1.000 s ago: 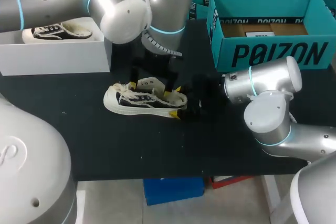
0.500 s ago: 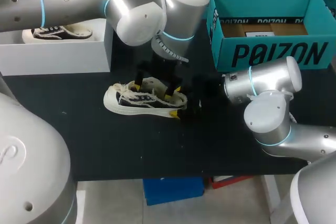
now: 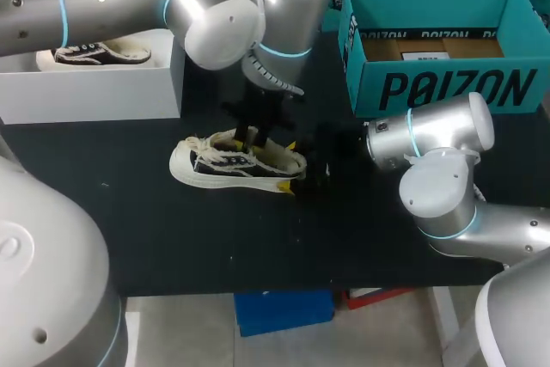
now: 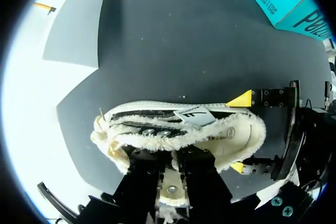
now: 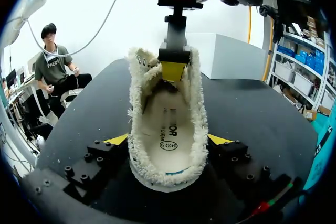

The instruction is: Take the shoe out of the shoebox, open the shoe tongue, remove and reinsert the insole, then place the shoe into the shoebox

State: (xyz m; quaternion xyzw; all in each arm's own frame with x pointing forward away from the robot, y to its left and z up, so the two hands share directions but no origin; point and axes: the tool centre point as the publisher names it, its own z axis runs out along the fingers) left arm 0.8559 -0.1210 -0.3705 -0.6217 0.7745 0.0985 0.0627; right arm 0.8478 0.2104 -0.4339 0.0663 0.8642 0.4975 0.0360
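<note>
A black-and-cream low sneaker (image 3: 225, 163) lies on its sole on the black table, toe to the left, and its fleecy lining (image 5: 167, 129) shows in the right wrist view. My left gripper (image 3: 252, 136) comes down from above into the shoe's mouth. Its fingers (image 4: 195, 170) are nearly together, just behind the laces. My right gripper (image 5: 168, 140) stands wide at the heel (image 4: 253, 129), one yellow tip (image 5: 116, 139) against each side of the shoe. The insole (image 5: 167, 136) lies inside the shoe.
An open teal shoebox (image 3: 447, 88) stands at the back right. A white box (image 3: 94, 92) at the back left holds a second sneaker (image 3: 101, 51). Bare black table lies in front of the shoe.
My left gripper's fingers went from wide apart over the shoe to nearly closed in the shoe's mouth. The shoe and my right arm have not moved.
</note>
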